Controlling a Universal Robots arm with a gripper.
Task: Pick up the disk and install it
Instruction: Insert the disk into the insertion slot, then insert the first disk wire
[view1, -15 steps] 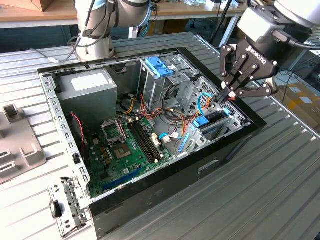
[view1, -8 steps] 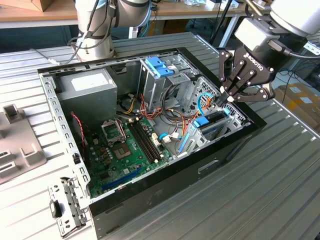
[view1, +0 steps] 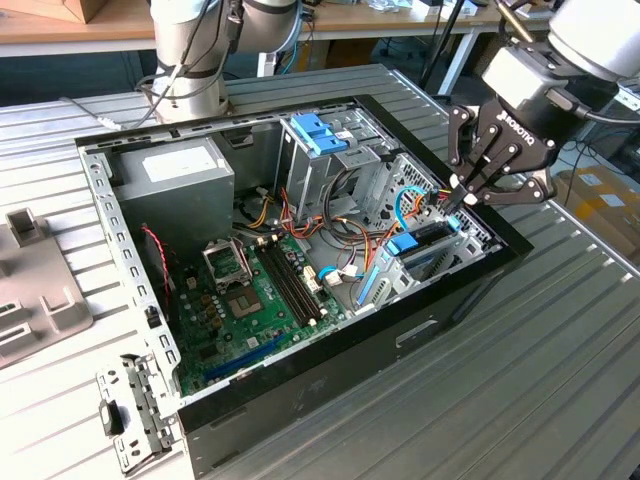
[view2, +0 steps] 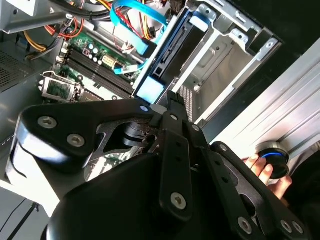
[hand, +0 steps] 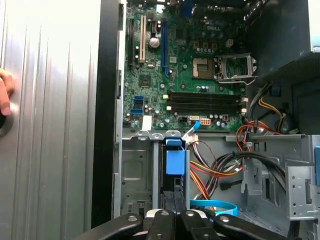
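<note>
Disk (view1: 428, 243) on edge inside the drive cage (hand: 132, 170), blue rails showing, at the corner of the open computer case (view1: 330, 350) on the exterior view's right. Gripper (view1: 462, 197) sits right at its upper end, fingers drawn together tip to tip. The tips look to be touching that end or just off it; whether they pinch any of the rail, I can't tell. Long axis runs straight away from the fingertips, down the cage toward the motherboard (view1: 250, 300). In the first wrist view the slim dark edge and its blue tab line up dead ahead of the closed tips. Arm reaches in from the exterior view's right, wrist tipped down over the case wall. By my reading, the disk is in its slot, or very nearly. A person's hand (view2: 265, 172) lies beside a round knob (view2: 272, 156) outside the case.
</note>
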